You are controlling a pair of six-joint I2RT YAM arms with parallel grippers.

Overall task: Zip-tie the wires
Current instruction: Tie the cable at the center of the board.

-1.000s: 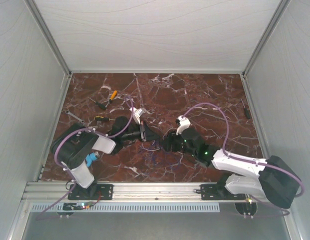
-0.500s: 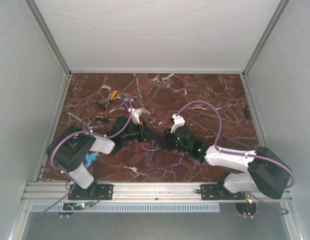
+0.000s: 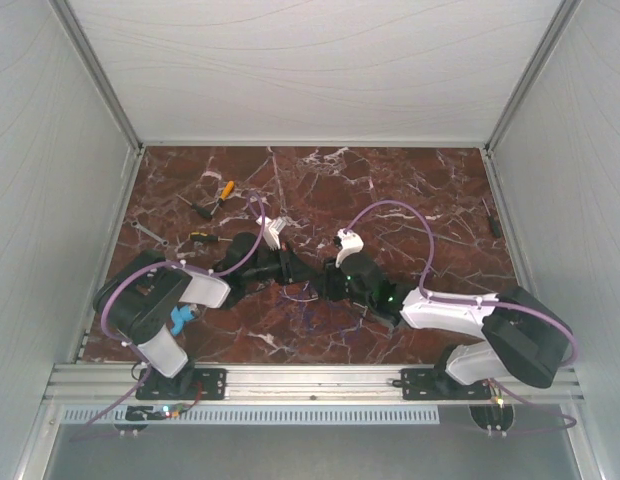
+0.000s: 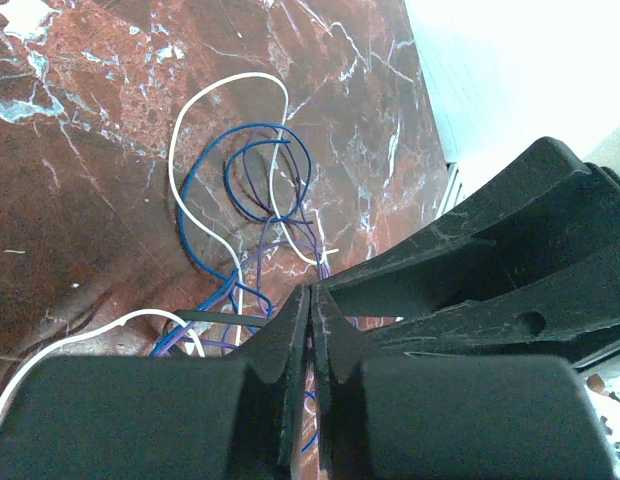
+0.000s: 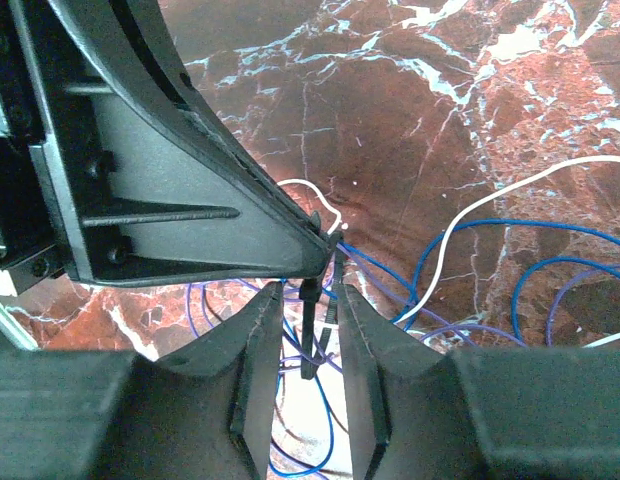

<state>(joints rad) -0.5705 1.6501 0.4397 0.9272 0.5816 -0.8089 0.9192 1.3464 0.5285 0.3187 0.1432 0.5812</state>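
The left end effector (image 4: 308,300) is clenched, its fingertips pinching the upper end of the zip tie (image 5: 308,340). The strip hangs down between the fingers of the right end effector (image 5: 308,292). That one is released, with a finger on each side of the strip and neither touching it. The wires (image 4: 275,215) lie in loose blue, white and purple loops on the counter (image 3: 390,190), just below both tips. This is about midway between the left and right edges, nearer the near edge. Bare marble runs to the far edge, and a dark-handled screwdriver lies by the right edge. An orange-handled screwdriver (image 3: 225,190) lies toward the far left corner.
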